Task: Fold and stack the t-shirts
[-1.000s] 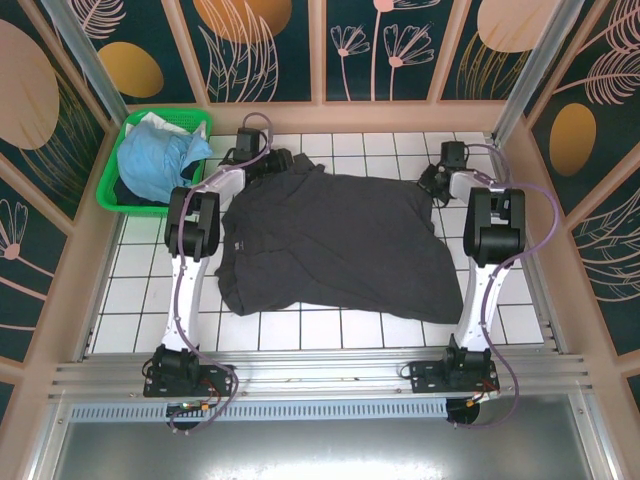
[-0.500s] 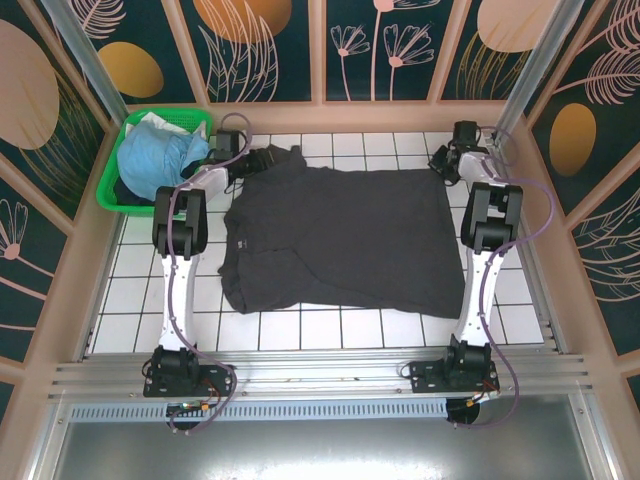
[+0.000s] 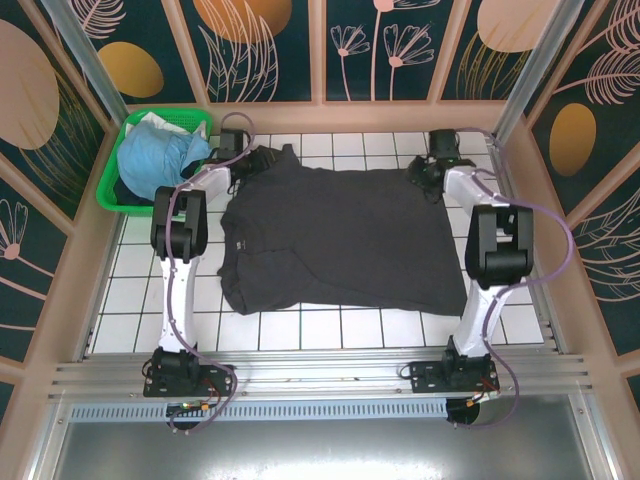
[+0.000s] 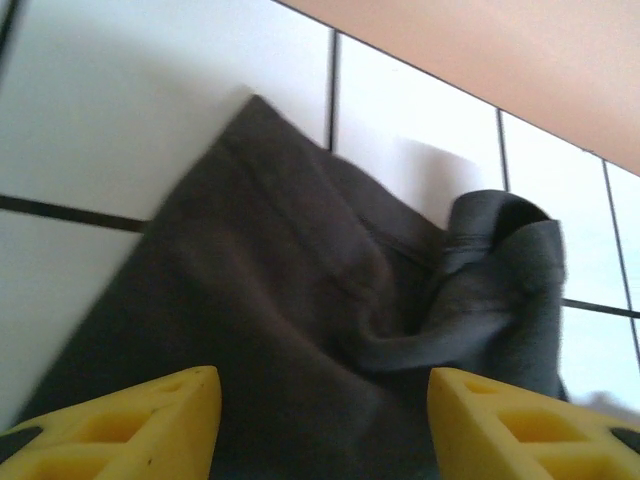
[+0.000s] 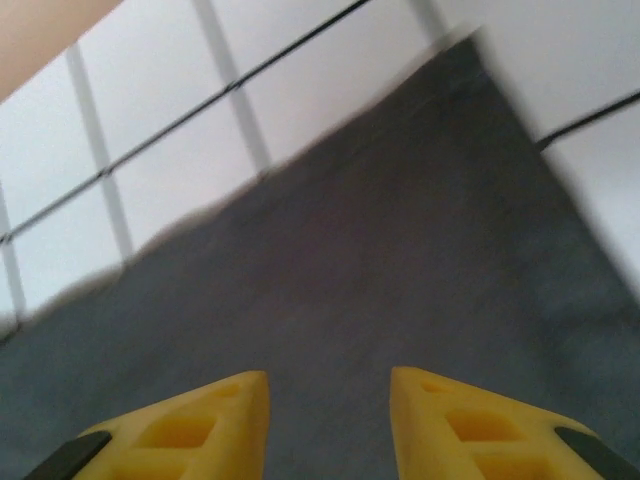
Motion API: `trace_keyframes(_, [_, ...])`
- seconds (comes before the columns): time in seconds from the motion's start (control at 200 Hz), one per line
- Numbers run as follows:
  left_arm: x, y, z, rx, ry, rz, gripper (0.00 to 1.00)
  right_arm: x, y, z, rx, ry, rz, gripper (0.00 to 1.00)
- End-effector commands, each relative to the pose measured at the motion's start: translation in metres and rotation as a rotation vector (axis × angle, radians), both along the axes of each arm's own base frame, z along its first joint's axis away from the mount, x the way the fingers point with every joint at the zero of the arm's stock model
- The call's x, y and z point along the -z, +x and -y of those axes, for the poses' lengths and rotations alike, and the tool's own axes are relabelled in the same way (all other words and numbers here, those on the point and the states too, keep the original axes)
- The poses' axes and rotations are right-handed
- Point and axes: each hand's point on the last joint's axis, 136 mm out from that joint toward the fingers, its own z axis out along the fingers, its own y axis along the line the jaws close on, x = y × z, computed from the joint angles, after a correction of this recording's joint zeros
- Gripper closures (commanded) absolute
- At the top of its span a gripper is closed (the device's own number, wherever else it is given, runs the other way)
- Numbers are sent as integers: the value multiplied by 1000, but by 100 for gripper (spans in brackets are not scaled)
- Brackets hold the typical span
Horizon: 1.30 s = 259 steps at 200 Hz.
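Observation:
The dark charcoal t-shirt (image 3: 335,235) lies spread nearly flat on the white tiled table (image 3: 330,330). My left gripper (image 3: 262,158) is at its far left corner, fingers apart over the cloth (image 4: 270,290); a bunched sleeve (image 4: 500,270) lies just ahead on the right. My right gripper (image 3: 420,175) hovers over the far right corner, jaws apart with flat grey cloth (image 5: 400,250) below and nothing pinched. The light blue t-shirt (image 3: 152,160) sits crumpled in the green basket (image 3: 108,185) at the back left.
Wooden walls with painted panels close in the table on three sides; the back wall (image 3: 330,110) is close behind both grippers. The shirt's near hem (image 3: 330,305) leaves a row of bare tiles before the arm bases.
Both arms pulled the shirt's far edge back and flat. The right gripper then rose from the back right corner and opened, letting the cloth go. The left jaws widened slightly.

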Motion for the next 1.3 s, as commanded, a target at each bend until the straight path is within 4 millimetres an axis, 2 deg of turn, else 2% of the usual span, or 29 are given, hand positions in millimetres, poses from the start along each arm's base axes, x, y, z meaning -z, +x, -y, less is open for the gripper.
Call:
trace_keyframes(0.0, [13,8,10,33,-11,-20,45,11,-24,-18,-49,31,34,61])
trace_keyframes(0.05, [19,13,10,33,-4,-18,45,14,-34,-19,-56,41,38,60])
trace_keyframes(0.13, [30,25,6,22,6,-23,45,21,-48,-7,-19,27,26,60])
trace_keyframes(0.2, [32,39,0,-1,6,-19,45,27,-60,-6,-16,38,11,60])
trace_keyframes(0.275, [38,51,-13,-43,-10,-18,48,30,-73,-7,-24,47,5,60])
trace_keyframes(0.445, [40,69,-54,-158,-47,8,52,44,-105,9,43,26,-37,59])
trace_keyframes(0.535, [30,76,-57,-164,-52,46,52,53,-119,16,80,24,-63,58])
trace_keyframes(0.626, [16,81,-54,-155,-73,78,50,58,-128,13,83,44,-78,59])
trace_keyframes(0.721, [-16,84,-45,-117,-110,134,48,53,-131,3,69,49,-63,59])
trace_keyframes(0.791, [-45,83,-35,-81,-123,175,43,44,-131,-16,23,52,-33,58])
trace_keyframes(0.911, [-89,64,-15,-27,-34,193,27,34,-132,-47,-59,32,-4,58])
trace_keyframes(1.011, [-116,34,-11,-15,20,198,19,40,-136,-66,-120,28,-4,57])
trace_keyframes(1.021, [-109,31,-11,-16,26,184,18,43,-136,-67,-124,30,-9,57])
trace_keyframes(1.031, [-119,27,-12,-20,30,199,17,44,-137,-68,-127,31,-12,57])
trace_keyframes(1.041, [-116,24,-12,-22,36,195,16,46,-137,-68,-126,31,-16,57])
trace_keyframes(1.051, [-123,20,-13,-25,39,207,16,48,-137,-68,-125,30,-21,57])
trace_keyframes(1.056, [-115,18,-14,-27,45,194,15,50,-137,-67,-123,30,-24,57])
trace_keyframes(1.131, [-119,-8,-19,-48,84,208,13,68,-137,-53,-71,1,-75,56])
trace_keyframes(1.181, [-106,-24,-24,-61,107,167,15,76,-135,-43,-41,-10,-97,56])
trace_keyframes(1.291, [-75,-57,-9,-12,99,94,20,84,-130,-25,2,-21,-109,56])
